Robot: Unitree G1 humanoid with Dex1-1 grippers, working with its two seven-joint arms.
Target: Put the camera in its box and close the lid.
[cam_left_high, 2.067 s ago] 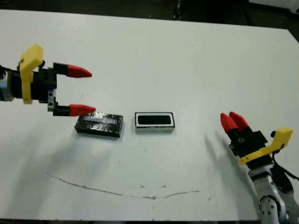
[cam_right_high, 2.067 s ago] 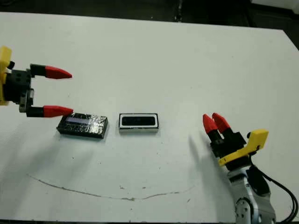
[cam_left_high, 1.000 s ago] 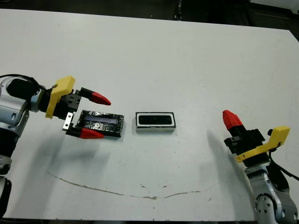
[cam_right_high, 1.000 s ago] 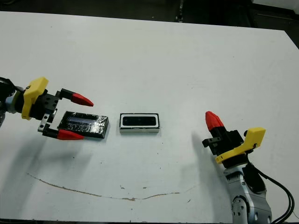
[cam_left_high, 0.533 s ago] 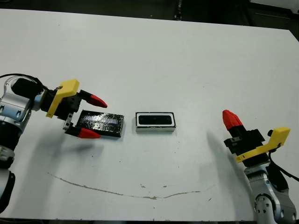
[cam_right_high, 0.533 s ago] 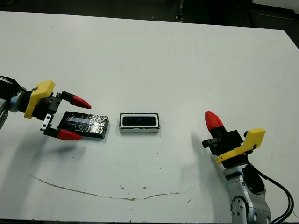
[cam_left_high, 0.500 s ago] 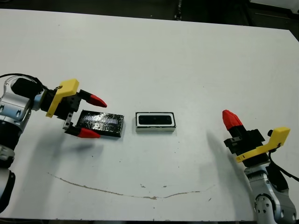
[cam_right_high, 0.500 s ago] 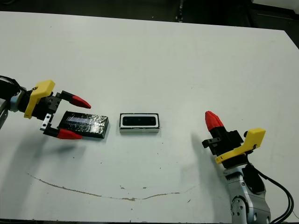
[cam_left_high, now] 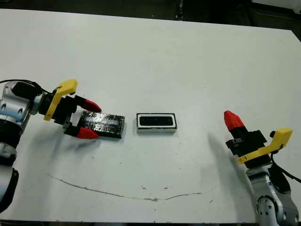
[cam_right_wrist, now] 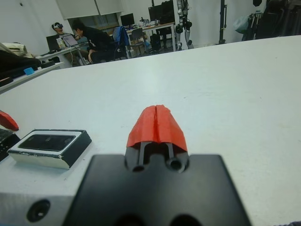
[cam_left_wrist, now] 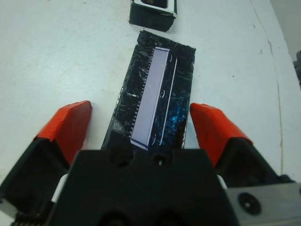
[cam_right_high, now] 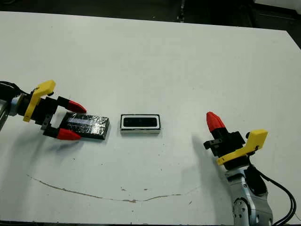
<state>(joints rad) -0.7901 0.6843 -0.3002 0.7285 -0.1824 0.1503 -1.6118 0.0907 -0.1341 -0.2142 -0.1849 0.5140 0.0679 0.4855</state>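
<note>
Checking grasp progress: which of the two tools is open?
The left tool, its red fingers spread either side of the lid. The right tool has its fingers pressed together, away from everything.

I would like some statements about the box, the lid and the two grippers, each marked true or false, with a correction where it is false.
1. The camera lies inside the box. True.
2. The lid already covers the box. False: it lies flat on the table, beside the box and apart from it.
3. The left gripper has open jaws, one finger on each side of the lid. True.
4. The right gripper is holding the box. False: its jaws are shut on nothing, well away from the box.
5. The lid is on the box's right-arm side. False: it is on the left-arm side.
</note>
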